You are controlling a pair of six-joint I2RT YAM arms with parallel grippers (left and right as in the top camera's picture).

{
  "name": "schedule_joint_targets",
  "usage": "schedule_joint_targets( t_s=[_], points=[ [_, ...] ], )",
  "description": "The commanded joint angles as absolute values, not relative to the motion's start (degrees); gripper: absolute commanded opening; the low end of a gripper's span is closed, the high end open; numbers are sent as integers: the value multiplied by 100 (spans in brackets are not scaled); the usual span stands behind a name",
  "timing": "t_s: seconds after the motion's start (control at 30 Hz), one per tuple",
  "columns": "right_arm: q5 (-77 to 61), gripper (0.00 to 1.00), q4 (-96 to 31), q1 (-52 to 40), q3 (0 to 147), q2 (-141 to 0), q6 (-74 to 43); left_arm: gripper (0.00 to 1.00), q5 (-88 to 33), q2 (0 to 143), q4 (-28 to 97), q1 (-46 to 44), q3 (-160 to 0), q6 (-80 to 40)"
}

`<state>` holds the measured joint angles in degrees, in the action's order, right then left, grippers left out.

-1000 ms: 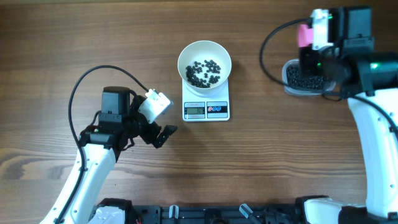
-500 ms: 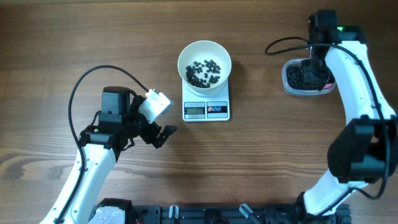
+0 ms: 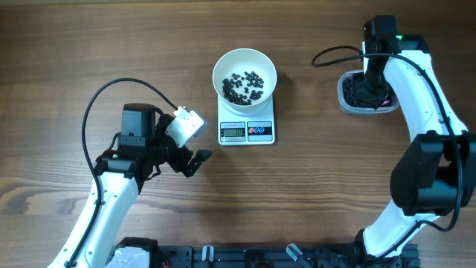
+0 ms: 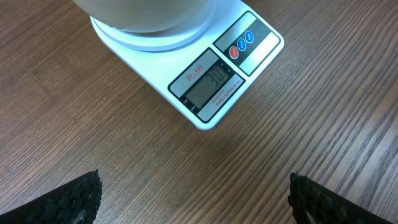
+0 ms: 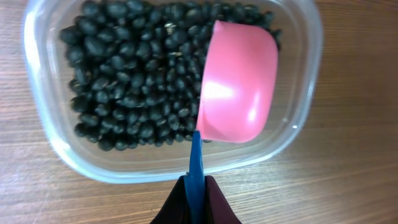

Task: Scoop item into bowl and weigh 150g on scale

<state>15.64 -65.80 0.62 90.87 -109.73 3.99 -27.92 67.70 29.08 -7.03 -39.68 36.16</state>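
While black beans (image 5: 124, 87) crowd the tub (image 5: 124, 173), some dot the bowl (image 3: 223, 67).

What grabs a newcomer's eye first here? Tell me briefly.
The pink scoop, pinched in the shut right gripper, is over a clear container full of dark beans on the right side. In the middle, a white bowl with a small heap of beans stands on the scale. The left gripper hangs open near the scale.
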Motion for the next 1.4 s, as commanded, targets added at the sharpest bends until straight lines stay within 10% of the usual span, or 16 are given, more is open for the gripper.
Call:
schedule_joint_targets(
  t_s=[0.0,1.37],
  points=[
    [421,4,-6604,165,8943,-11124,652,100,-2902,6718,2895,-740,-3909,3726],
    [-2842,4,-6755,2233,8777,-11124,1584,100,-2902,6718,2893,-740,-3909,3723]
  ],
)
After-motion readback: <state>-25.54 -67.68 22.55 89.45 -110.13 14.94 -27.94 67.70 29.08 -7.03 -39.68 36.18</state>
